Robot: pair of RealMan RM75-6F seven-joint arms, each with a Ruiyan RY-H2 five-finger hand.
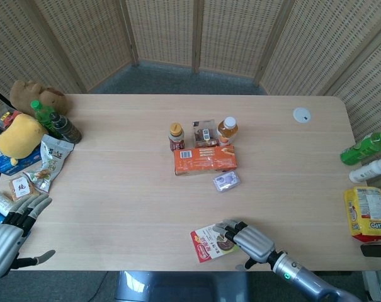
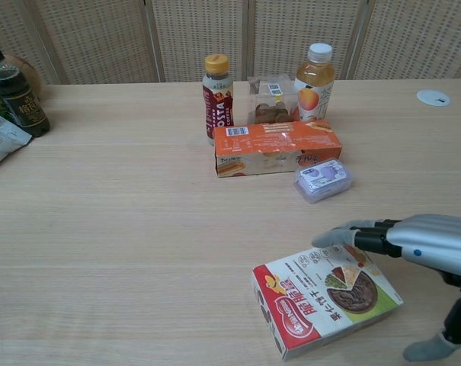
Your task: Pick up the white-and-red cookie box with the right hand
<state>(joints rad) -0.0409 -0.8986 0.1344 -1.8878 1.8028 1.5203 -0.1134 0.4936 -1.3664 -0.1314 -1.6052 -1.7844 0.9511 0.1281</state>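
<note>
right hand (image 2: pixel 420 255) outstretched, fingers spread; left hand (image 1: pixel 7 231) flat, fingers apart.

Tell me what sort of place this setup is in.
Probably an indoor lab or demo corner, not a kitchen: woven folding screens fence off a plain wooden table laid with packaged snacks and drinks, such as the orange box, like test items.
</note>
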